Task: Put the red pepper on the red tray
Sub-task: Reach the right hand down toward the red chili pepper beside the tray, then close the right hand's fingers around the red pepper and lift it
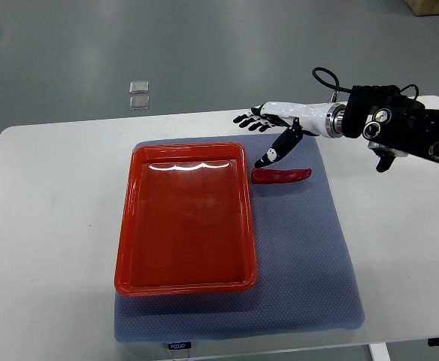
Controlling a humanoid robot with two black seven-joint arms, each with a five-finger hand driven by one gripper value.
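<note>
1. Fingers [247, 119] of the right hand [273, 120] are spreading loose, gripping nothing; thumb [277, 150] is pointing down, its tip hanging just above the pepper's left end. Contact: cannot tell.
2. Mat [310, 263], blue-grey, is lying nearest the camera's edge of the white table [46, 226], carrying tray and pepper.
3. Tray [126, 226], red, is sitting on the mat's left part, holding nothing.
4. Pepper [281, 176], red, is lying flat on the mat just right of the tray's far right corner, outside the rim.
5. Right arm [400, 124] is reaching in from the right edge, above the table's far side.
6. Two small clear squares [138, 94] are lying on the grey floor beyond the table.
</note>
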